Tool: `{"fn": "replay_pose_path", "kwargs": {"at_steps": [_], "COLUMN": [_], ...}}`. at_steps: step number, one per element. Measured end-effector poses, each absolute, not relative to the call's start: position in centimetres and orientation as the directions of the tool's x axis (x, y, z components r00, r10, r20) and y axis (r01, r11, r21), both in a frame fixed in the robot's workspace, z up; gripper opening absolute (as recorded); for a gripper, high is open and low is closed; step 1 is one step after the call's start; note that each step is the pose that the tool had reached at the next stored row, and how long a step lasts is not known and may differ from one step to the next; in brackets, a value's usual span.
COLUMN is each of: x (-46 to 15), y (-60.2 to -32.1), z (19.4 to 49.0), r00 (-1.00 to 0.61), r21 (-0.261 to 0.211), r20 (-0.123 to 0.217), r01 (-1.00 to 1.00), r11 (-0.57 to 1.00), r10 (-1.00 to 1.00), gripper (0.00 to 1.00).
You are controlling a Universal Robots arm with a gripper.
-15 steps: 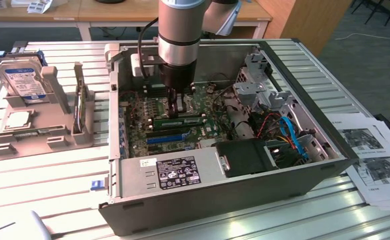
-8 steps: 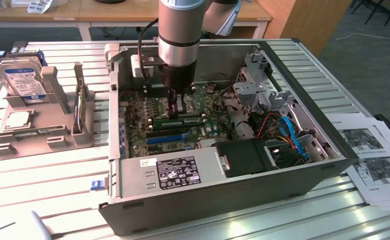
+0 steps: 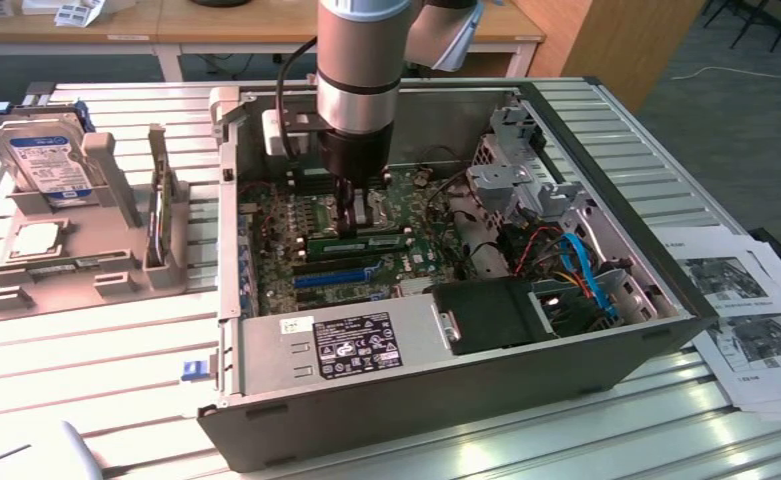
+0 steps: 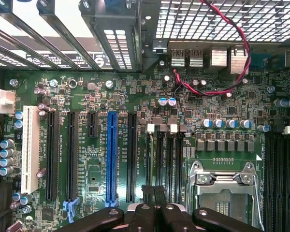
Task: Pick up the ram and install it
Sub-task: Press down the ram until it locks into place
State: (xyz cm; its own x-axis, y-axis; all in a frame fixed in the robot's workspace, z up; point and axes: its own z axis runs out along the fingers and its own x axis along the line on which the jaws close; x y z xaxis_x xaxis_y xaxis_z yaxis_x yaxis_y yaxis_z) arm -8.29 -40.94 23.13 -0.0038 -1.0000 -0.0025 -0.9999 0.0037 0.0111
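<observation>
Standing on a slatted metal table, an open computer case exposes its green motherboard; the robot arm reaches straight down into the case, its gripper low over the board beside the memory slots; the jaws are closed together, narrow, with the black fingertips meeting just above the slots in the wrist view; nothing is visibly clamped between them. The ram, a green stick, lies lengthwise on the board directly under the fingertips, touching or very nearly touching them; whether it is fully seated cannot be told. A blue expansion slot runs nearer the front of the case, just beside the ram; a grey power supply with a black label sits at the front wall. On the exterior view's left, a grey fixture holds a hard drive with a blue label, well apart from the case; printed sheets lie on the exterior view's right.
</observation>
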Motion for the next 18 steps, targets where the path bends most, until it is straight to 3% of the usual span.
{"fn": "replay_pose_path", "kwargs": {"at_steps": [18], "x": [-8.30], "y": [-40.94], "z": [22.76], "r00": [-0.004], "r21": [0.011], "r20": [-0.002], "r01": [-1.000], "r11": [0.004], "r10": [-1.000], "gripper": [0.10]}}
